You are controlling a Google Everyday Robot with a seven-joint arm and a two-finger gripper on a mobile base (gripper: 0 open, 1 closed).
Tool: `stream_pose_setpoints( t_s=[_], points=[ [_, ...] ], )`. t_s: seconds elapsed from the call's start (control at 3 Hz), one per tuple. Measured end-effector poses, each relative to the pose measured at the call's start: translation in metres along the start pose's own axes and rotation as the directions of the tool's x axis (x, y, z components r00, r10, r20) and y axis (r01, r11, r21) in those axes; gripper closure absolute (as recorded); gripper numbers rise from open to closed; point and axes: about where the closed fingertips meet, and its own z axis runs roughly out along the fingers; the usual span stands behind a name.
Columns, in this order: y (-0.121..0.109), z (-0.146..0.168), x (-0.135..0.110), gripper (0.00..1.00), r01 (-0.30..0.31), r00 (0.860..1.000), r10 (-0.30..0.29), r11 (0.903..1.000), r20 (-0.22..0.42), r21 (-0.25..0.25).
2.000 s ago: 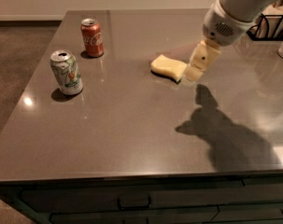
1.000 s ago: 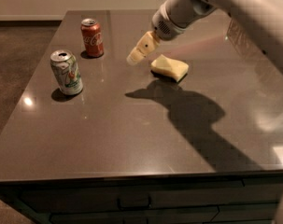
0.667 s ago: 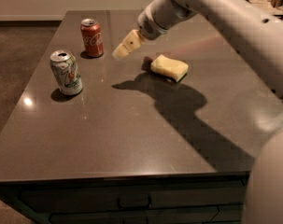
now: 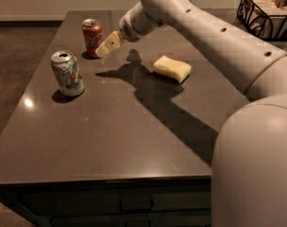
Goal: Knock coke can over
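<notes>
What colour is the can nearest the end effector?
The can is red, white script, camera view; end effector beside it.

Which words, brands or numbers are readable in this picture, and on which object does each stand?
Small red aluminium can: white script lettering, too blurred to read.
White and green aluminium can: print too blurred to read.
End effector, close beside the red can: no text.

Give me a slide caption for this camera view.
Gripper close beside the upright coke can on a dark table, with a green-and-white can and a yellow sponge nearby.
</notes>
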Motion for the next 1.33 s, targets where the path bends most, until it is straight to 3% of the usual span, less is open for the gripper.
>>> stream_pose_setpoints(
  t_s=[0.33,1.0,1.33],
  points=[
    [-0.002,0.023,-0.015,0.0,-0.013,0.999,0.011,0.9997,0.052,0.022],
    [0.001,0.05,-0.049,0.0,-0.057,0.986,0.055,0.9984,0.155,0.006],
    [0.004,0.058,-0.063,0.16,-0.065,0.981,0.066,0.9978,0.183,-0.008]
  ],
)
